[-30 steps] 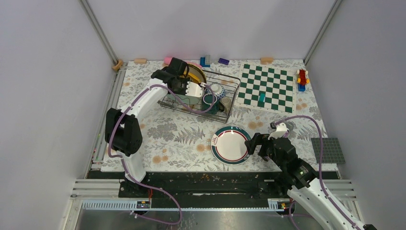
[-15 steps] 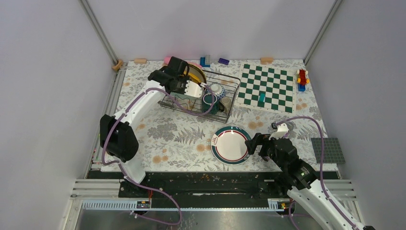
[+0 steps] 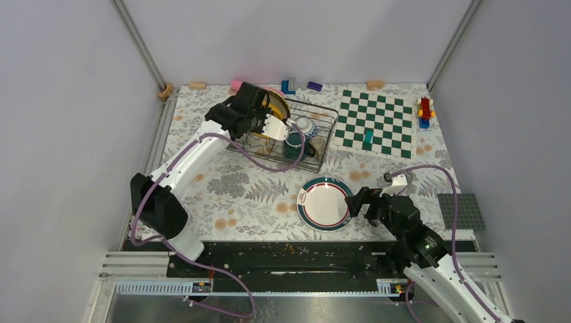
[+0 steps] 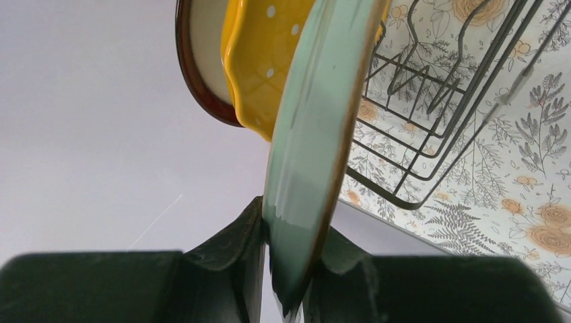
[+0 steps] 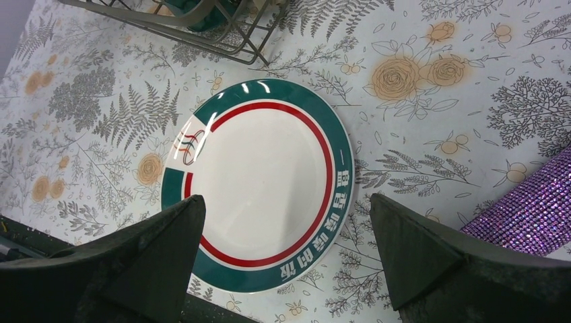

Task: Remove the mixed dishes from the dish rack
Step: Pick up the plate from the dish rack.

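Over dish rack point(image 3: 312, 161), outstretched left end effector point(image 4: 291, 232) pinches pale green plate point(image 4: 313, 128); right end effector point(image 5: 284, 202) agape.

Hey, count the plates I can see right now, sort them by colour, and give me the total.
pale green plate, held in the left gripper: 1
yellow plate: 1
cream plate with dark red rim: 1
white plate with green rim: 1
Total: 4

Dish rack point(image 3: 320, 153) at the back, chessboard point(image 3: 375, 123) to its right, plate point(image 3: 325, 204) lying before it, mug point(image 3: 294, 142) inside it
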Robot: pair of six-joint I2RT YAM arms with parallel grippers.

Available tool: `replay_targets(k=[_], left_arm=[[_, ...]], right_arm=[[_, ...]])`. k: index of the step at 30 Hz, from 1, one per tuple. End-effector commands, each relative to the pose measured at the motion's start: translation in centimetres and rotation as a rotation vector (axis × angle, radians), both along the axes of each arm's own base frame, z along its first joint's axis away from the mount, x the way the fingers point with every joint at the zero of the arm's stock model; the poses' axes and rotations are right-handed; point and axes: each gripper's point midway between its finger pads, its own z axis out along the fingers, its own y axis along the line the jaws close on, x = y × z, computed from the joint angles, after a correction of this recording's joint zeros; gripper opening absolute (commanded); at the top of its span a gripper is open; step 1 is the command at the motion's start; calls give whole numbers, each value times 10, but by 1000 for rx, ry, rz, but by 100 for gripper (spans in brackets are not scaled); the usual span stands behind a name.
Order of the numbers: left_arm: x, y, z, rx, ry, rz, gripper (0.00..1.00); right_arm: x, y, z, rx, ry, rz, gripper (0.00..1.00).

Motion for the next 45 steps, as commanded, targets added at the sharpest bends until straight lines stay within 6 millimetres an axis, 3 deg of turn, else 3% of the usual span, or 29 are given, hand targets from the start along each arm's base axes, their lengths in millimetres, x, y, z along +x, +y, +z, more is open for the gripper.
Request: replay_targets(k=[1, 13, 19, 25, 31, 34, 37, 40, 45], left_arm=[[2, 7, 68, -47, -219, 32, 0], [-44, 6, 103, -129, -290, -39, 0], [-83, -11, 134, -337, -304, -147, 0], [-152, -49, 177, -751, -292, -391, 0], [-211, -69, 242, -1265, -218, -539, 0], [-227, -74, 275, -1479, -145, -581, 0], [-219, -73, 300, -1697, -74, -497, 0], [-197, -68, 314, -1936, -6, -339, 0], [-145, -56, 296, -2247, 74, 21, 0]], right_arm=[[3, -4, 20, 20, -47, -23, 100], [-1, -2, 25, 47, -62, -7, 100], [-6, 2, 32, 81, -80, 19, 100], [-11, 7, 34, 122, -92, 50, 100], [-15, 12, 39, 166, -115, 78, 100], [-17, 17, 41, 189, -124, 104, 100], [-18, 20, 42, 203, -126, 120, 100], [-19, 25, 45, 222, -134, 142, 99], [-23, 30, 46, 238, -129, 173, 100]])
